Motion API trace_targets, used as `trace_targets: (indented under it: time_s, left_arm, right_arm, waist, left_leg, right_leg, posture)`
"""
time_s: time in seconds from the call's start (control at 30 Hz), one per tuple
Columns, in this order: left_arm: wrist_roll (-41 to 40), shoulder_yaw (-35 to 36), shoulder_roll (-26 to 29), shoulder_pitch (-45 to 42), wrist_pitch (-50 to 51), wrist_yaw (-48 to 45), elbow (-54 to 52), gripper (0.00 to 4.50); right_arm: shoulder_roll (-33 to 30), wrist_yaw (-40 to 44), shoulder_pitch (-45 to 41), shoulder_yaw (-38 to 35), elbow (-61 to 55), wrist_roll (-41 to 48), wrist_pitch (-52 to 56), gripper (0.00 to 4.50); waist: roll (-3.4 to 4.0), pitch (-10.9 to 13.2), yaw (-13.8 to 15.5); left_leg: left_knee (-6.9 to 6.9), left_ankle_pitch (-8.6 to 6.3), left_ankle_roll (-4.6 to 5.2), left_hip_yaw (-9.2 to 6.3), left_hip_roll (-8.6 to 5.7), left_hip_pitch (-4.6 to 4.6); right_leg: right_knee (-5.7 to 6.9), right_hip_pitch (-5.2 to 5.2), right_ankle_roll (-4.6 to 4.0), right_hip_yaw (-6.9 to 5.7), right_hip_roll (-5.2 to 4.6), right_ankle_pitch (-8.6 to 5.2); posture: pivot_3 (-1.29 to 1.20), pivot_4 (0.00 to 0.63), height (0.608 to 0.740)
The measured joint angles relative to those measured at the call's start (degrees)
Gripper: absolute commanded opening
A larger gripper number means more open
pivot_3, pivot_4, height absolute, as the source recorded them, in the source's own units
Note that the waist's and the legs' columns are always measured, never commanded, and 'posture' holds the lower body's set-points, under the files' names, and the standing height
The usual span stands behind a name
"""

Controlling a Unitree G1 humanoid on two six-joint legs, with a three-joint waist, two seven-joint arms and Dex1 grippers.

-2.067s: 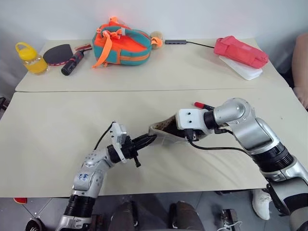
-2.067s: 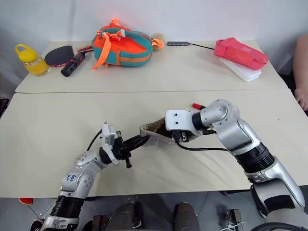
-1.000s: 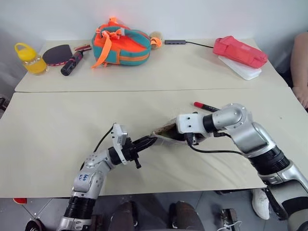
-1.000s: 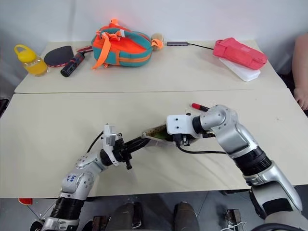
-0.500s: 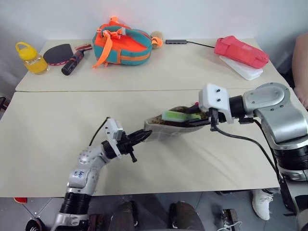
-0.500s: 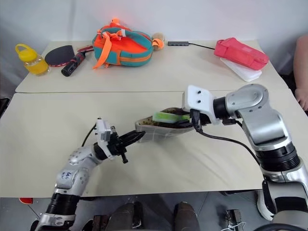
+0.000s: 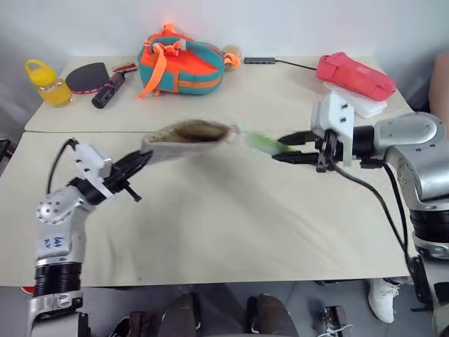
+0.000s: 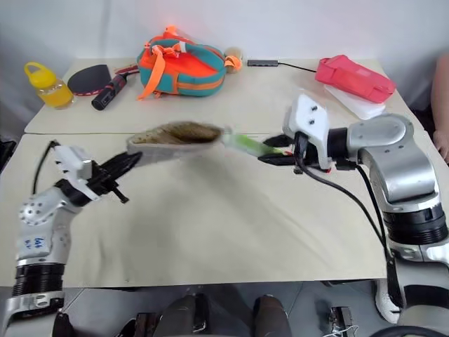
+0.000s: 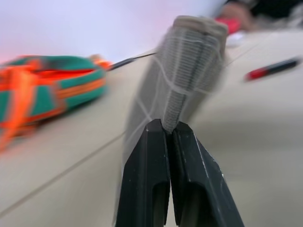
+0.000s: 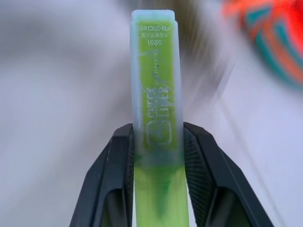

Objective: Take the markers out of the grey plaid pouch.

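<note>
The left gripper was pinched tight on one end of the grey plaid pouch, held up over the near table's far edge. The right gripper, part-open, clamped the lime green marker, clear of the pouch's mouth.

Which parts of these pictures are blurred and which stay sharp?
Left eye view: grey plaid pouch and lime green marker smeared. Right wrist view: marker and fingers crisp, background streaked. Left wrist view: fingers sharp, orange-teal bag soft.
</note>
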Motion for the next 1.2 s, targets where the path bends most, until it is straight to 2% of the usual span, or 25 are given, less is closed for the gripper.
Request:
trace_targets:
  time_s: [0.17, 0.33, 0.4, 0.47, 0.5, 0.67, 0.77, 0.8, 1.0, 1.07, 1.2]
  left_arm:
    - [5.9, -0.8, 0.4, 1.6, -4.5, 2.9, -0.3, 0.0]
    - [19.7, -10.4, -0.3, 4.6, -11.1, 7.0, 0.7, 0.0]
    - [21.4, -11.8, -2.2, 4.3, -11.3, 9.5, 1.1, 0.0]
    - [21.4, -12.5, -3.3, 4.1, -11.1, 10.3, 1.1, 0.53]
    - [20.9, -12.7, -3.3, 4.1, -10.7, 10.0, 1.1, 0.78]
    - [16.3, -12.7, -3.3, 4.3, -8.7, 7.4, 0.6, 2.34]
    - [11.5, -12.0, -3.3, 7.1, -5.2, 5.4, -3.5, 3.38]
    - [10.2, -11.5, -3.3, 8.5, -4.1, 5.2, -5.0, 3.7]
    - [0.3, -5.3, -5.1, 19.1, 6.7, 7.5, -14.5, 3.7]
    - [-2.7, -2.5, -5.1, 23.2, 10.8, 9.0, -17.8, 3.7]
    - [-5.8, 2.8, -4.8, 28.6, 14.6, 9.7, -21.8, 3.7]
  right_arm:
    - [-0.2, -2.7, 5.6, 2.7, 5.8, -5.9, -7.3, 1.07]
    - [2.7, -7.8, 7.8, 5.4, 11.7, -11.5, -14.8, 1.07]
    - [4.2, -9.2, 7.2, 5.2, 12.7, -11.6, -15.3, 1.07]
    - [5.2, -9.3, 7.2, 4.9, 12.9, -11.1, -15.4, 1.07]
    - [5.7, -9.1, 7.3, 4.3, 12.9, -10.1, -15.2, 1.82]
    - [6.3, -8.6, 9.2, 3.2, 11.7, -8.2, -14.1, 3.43]
    - [6.3, -8.3, 10.8, 1.6, 10.2, -6.0, -12.9, 4.5]
    - [6.4, -8.4, 11.3, 0.5, 9.9, -5.0, -12.6, 4.5]
    - [12.7, -13.8, 14.6, -13.6, 5.9, 6.6, -12.3, 4.5]
    - [14.2, -16.0, 21.4, -17.4, 3.5, 8.1, -14.4, 4.5]
    - [14.3, -16.2, 32.7, -17.4, 2.5, 7.6, -18.7, 4.5]
  waist:
    - [0.0, 0.0, -0.2]
    - [0.01, 0.0, -0.4]
    - [0.01, 0.0, -0.5]
    - [0.01, 0.0, -0.4]
    - [0.01, 0.0, -0.4]
    - [0.01, 0.0, -0.1]
    - [0.01, 0.0, -0.2]
    - [0.01, 0.0, -0.2]
    - [0.0, 0.0, -0.1]
    - [-0.13, -0.1, 0.4]
    - [-0.09, -0.1, 0.7]
  left_leg:
    - [0.01, 0.01, -0.01, 0.08, 0.04, 0.02]
    - [0.06, 0.02, -0.03, 0.45, 0.09, 0.06]
    - [0.11, 0.02, -0.03, 0.44, 0.14, 0.06]
    - [0.1, 0.02, -0.03, 0.42, 0.14, 0.06]
    - [0.09, 0.02, -0.03, 0.4, 0.14, 0.07]
    - [0.07, 0.01, -0.01, 0.36, 0.13, 0.06]
    - [0.05, 0.01, -0.01, 0.23, 0.14, 0.06]
    - [0.05, 0.01, -0.01, 0.23, 0.14, 0.07]
    - [0.08, 0.0, -0.01, 0.07, 0.14, 0.09]
    - [0.07, -0.06, -0.03, -0.12, 0.09, 0.08]
    - [0.1, -0.09, 0.01, 0.0, 0.02, 0.06]
  right_leg:
    - [0.04, -0.04, 0.01, 0.02, 0.04, 0.0]
    - [0.12, -0.12, 0.0, 0.13, 0.06, 0.0]
    - [0.15, -0.11, 0.0, 0.14, 0.07, 0.0]
    - [0.16, -0.11, 0.0, 0.13, 0.07, 0.0]
    - [0.15, -0.11, 0.0, 0.13, 0.07, 0.0]
    - [0.12, -0.11, 0.0, 0.13, 0.05, 0.0]
    - [0.12, -0.11, 0.0, 0.13, 0.06, 0.0]
    - [0.13, -0.11, 0.0, 0.14, 0.06, 0.0]
    - [0.11, 0.01, 0.0, 0.1, 0.06, 0.0]
    - [0.06, 0.11, 0.0, -0.02, 0.04, 0.0]
    - [-0.03, 0.1, 0.01, 0.06, 0.0, 0.0]
  posture:
    - [0.0, 0.15, 0.74]
    - [0.0, 0.15, 0.74]
    - [0.0, 0.15, 0.74]
    - [0.0, 0.15, 0.74]
    - [0.0, 0.15, 0.74]
    - [0.0, 0.15, 0.74]
    - [0.0, 0.15, 0.74]
    - [0.0, 0.15, 0.74]
    - [0.0, 0.15, 0.74]
    - [0.0, 0.15, 0.74]
    - [0.0, 0.15, 0.74]
